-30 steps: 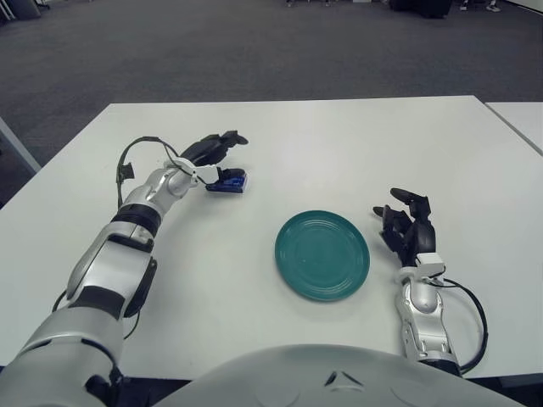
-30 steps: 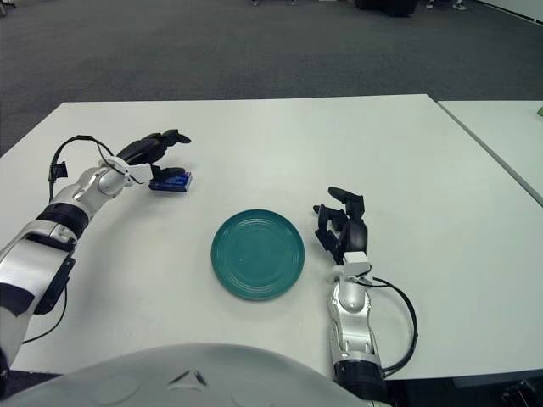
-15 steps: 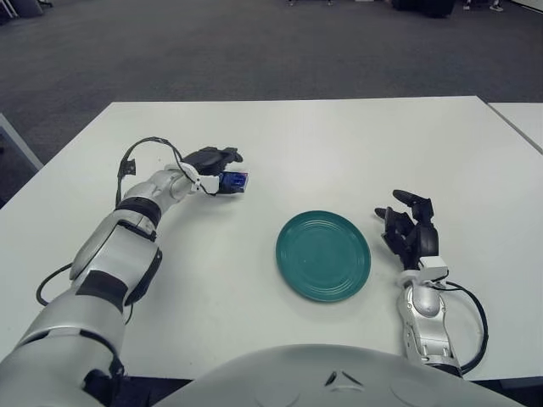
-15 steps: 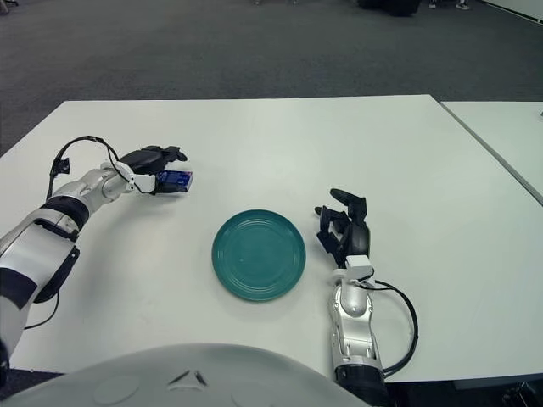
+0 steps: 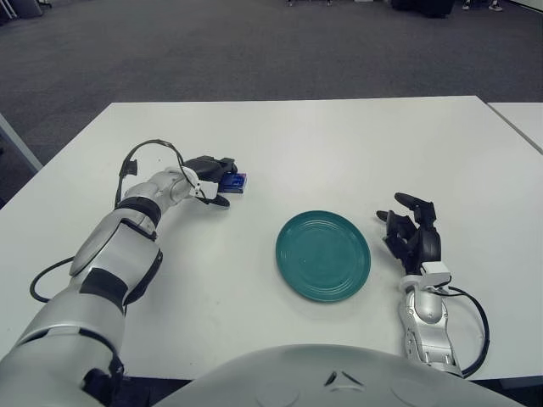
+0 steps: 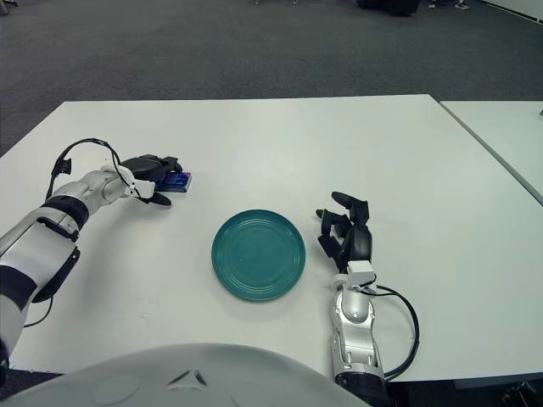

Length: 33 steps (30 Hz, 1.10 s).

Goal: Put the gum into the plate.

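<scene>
**Op:** Left robot hand [image 5: 214, 172] is out on the left side of the white bench [image 5: 339, 144], fingers curled over the blue gum [image 5: 237, 180]. I read it as open around the pack, which sits low, at or just above the bench surface.

**Obs:** Firm grip?

**Op:** I doubt it. The fingers [image 5: 222, 163] cover only the pack's near end, and the far end sticks out. If the pack pivots on lift, it could drop onto the bench, well short of the green plate [image 5: 322, 254].

**Obs:** Right side?

**Op:** Right robot hand [image 5: 413, 239] is parked just beside the plate's right rim, fingers loosely apart and empty. An overshooting carry could bring the left arm close to it.
</scene>
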Motion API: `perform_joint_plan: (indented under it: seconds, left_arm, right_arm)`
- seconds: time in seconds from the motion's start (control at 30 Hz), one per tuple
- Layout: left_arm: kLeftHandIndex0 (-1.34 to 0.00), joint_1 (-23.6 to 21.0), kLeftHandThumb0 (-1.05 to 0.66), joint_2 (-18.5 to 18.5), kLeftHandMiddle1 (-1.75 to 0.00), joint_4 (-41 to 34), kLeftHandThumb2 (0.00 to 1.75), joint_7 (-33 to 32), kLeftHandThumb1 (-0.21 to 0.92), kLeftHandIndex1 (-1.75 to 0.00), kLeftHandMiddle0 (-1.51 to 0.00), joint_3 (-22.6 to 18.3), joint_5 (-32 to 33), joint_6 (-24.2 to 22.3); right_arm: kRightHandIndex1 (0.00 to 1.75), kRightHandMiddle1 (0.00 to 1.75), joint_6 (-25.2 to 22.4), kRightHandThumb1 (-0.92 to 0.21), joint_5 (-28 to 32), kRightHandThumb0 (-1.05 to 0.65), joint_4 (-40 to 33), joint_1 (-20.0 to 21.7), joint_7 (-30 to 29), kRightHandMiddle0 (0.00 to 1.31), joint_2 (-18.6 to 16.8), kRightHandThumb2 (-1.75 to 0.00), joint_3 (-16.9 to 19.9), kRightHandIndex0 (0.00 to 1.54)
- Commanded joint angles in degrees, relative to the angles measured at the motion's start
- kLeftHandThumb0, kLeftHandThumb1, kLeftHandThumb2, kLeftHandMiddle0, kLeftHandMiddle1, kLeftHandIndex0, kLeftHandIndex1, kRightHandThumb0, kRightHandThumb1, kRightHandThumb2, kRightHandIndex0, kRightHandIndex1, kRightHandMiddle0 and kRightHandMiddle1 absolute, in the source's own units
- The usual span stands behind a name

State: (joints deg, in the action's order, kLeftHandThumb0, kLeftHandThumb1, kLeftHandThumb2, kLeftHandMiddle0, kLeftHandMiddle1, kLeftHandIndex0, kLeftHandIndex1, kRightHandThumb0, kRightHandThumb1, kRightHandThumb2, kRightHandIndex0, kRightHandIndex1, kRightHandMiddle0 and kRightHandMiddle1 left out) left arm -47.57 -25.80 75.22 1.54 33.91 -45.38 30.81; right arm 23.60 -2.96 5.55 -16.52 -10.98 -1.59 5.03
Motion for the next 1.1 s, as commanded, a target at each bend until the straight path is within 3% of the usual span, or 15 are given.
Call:
perform_joint_plan:
  seconds: [0.0, 0.1, 0.17, 0.23, 0.27, 0.3, 0.33, 0.37, 0.43, 0.63, 0.8, 0.87, 1.07]
  left_arm:
    - [0.0, 0.75, -1.02, -0.24, -0.21, 1.33, 0.16, 0.68, 0.87, -0.97, -0.04, 1.34, -1.06, -1.38]
    - [0.0, 0.81, -0.94, -0.06, -0.23, 1.51, 0.16, 1.57, 0.81, -1.05, -0.06, 1.22, -0.45, -1.62]
    - [0.0, 0.95, -0.82, 0.21, -0.39, 1.69, 0.39, 2.18, 0.64, -1.14, -0.03, 0.83, 0.23, -1.94]
    - [0.0, 1.2, -0.6, 0.65, -0.71, 1.89, 0.78, 1.97, 0.38, -1.27, -0.03, 0.72, 0.47, -2.63]
    - [0.0, 1.3, -0.57, 0.85, -0.78, 1.97, 0.84, 1.89, 0.34, -1.31, -0.03, 0.66, 0.6, -3.09]
    - [-0.03, 1.36, -0.49, 0.98, -1.04, 2.02, 0.95, 1.85, 0.3, -1.38, -0.15, 0.63, 0.71, -3.41]
    - [-0.04, 1.38, -0.43, 1.04, -1.21, 2.03, 1.01, 1.85, 0.27, -1.43, -0.22, 0.63, 0.81, -3.59]
    - [-0.04, 1.5, -0.42, 1.22, -1.28, 2.12, 1.04, 1.85, 0.26, -1.45, -0.25, 0.57, 0.96, -4.16]
    - [-0.24, 1.72, -0.17, 1.67, -1.43, 2.34, 1.04, 1.51, 0.38, -1.55, -0.47, 0.48, 1.18, -5.54]
    - [-0.44, 2.62, -0.02, 2.29, -1.54, 2.34, 1.05, -4.08, 0.43, -1.54, -0.61, 1.0, 0.74, -7.31]
    - [-0.49, 3.43, -0.01, 2.34, -1.56, 2.29, 1.05, -9.88, 0.42, -1.48, -0.64, 1.72, 0.13, -6.88]
    - [-0.51, 3.83, 0.0, 2.37, -1.57, 2.29, 1.07, -11.77, 0.41, -1.47, -0.65, 1.71, 0.28, -6.44]
    - [-0.51, 4.43, 0.0, 2.46, -1.6, 2.26, 1.31, -14.47, 0.26, -1.67, -0.69, 0.86, 1.43, -4.93]
  right_arm:
    - [0.81, 1.18, -2.88, -0.92, 0.02, -0.52, 4.45, -6.39, -0.16, 0.08, -0.83, -0.66, 0.57, 0.51]
    - [0.81, 1.19, -3.01, -0.92, 0.01, -0.52, 4.51, -6.31, -0.19, 0.08, -0.78, -0.66, 0.76, 0.52]
    - [0.81, 1.19, -3.17, -0.92, -0.07, -0.52, 4.41, -6.33, -0.23, 0.07, -0.73, -0.67, 0.86, 0.52]
    - [0.81, 1.18, -3.24, -0.92, -0.16, -0.52, 4.4, -6.29, -0.26, 0.06, -0.69, -0.67, 0.92, 0.52]
    - [0.81, 1.18, -3.25, -0.92, -0.18, -0.52, 4.44, -6.24, -0.27, 0.06, -0.66, -0.67, 0.95, 0.52]
    - [0.81, 1.17, -3.26, -0.92, -0.19, -0.52, 4.47, -6.2, -0.27, 0.06, -0.65, -0.67, 0.98, 0.51]
    - [0.8, 1.17, -3.26, -0.92, -0.19, -0.52, 4.48, -6.19, -0.27, 0.05, -0.64, -0.68, 0.99, 0.51]
    - [0.8, 1.17, -3.26, -0.92, -0.19, -0.53, 4.46, -6.2, -0.25, 0.05, -0.64, -0.68, 1.01, 0.51]
    - [0.8, 1.17, -3.23, -0.92, -0.17, -0.53, 4.61, -6.01, -0.25, 0.06, -0.61, -0.68, 1.06, 0.51]
    - [0.81, 1.17, -3.06, -0.92, -0.04, -0.52, 4.75, -5.74, -0.28, 0.07, -0.63, -0.68, 1.22, 0.52]
    - [0.81, 1.16, -3.07, -0.92, 0.05, -0.52, 4.98, -5.46, -0.37, 0.08, -0.61, -0.68, 1.43, 0.52]
    - [0.81, 1.16, -3.08, -0.92, 0.06, -0.51, 5.05, -5.4, -0.4, 0.08, -0.61, -0.68, 1.51, 0.52]
    - [0.82, 1.16, -3.02, -0.92, -0.15, -0.52, 5.33, -5.18, -0.53, 0.09, -0.55, -0.68, 1.75, 0.51]
